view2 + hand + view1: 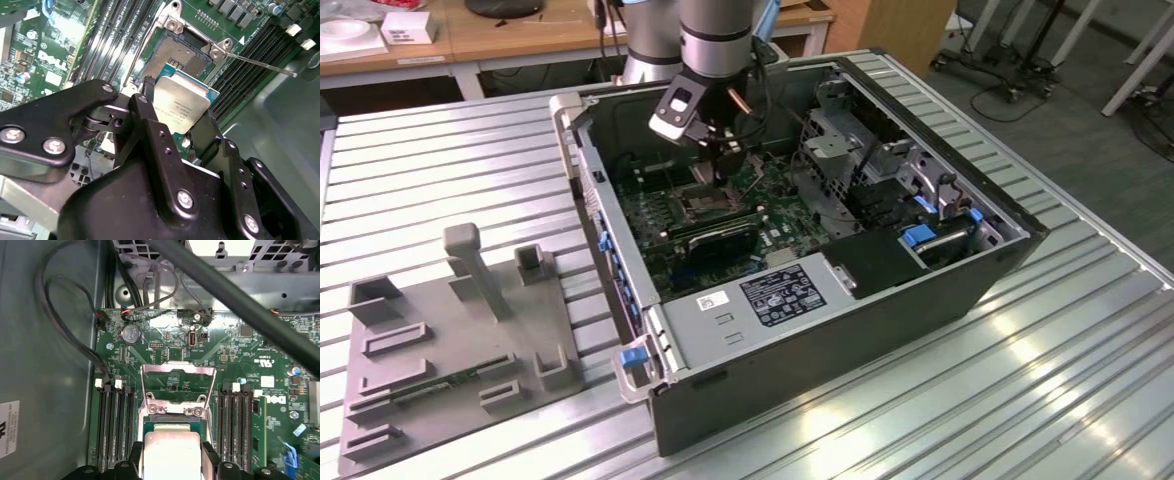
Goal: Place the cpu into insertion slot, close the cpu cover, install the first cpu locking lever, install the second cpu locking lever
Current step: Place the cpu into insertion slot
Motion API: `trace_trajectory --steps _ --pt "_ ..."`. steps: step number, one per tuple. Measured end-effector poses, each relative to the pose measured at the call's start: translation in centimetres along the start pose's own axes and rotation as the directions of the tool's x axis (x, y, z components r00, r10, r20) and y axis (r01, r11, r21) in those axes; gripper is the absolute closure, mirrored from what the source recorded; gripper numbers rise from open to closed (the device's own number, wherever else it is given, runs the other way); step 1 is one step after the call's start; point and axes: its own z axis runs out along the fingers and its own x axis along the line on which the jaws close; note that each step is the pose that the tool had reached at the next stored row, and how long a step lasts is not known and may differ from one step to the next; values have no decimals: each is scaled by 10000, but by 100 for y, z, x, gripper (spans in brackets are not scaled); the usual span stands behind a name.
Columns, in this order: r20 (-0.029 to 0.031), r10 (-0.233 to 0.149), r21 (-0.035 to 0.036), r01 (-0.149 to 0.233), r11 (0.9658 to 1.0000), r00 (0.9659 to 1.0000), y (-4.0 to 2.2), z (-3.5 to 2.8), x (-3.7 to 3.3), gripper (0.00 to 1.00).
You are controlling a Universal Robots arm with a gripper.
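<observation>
Held item: cpu, clamped at two opposite edges by the part-open gripper, metal face up, just above the insertion slot and not seated. The slot's dark centre lies bare, with memory slots close along both sides, the cpu cover standing raised off the socket, and a thin locking lever jutting free beside it. The arm reaches steeply down into the open computer case, wrist over the green motherboard.
</observation>
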Motion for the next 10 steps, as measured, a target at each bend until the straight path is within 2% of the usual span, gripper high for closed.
trace_trajectory --steps 10 --pt "-5 1 33 -1 10000 10000 -14 161 -9 46"
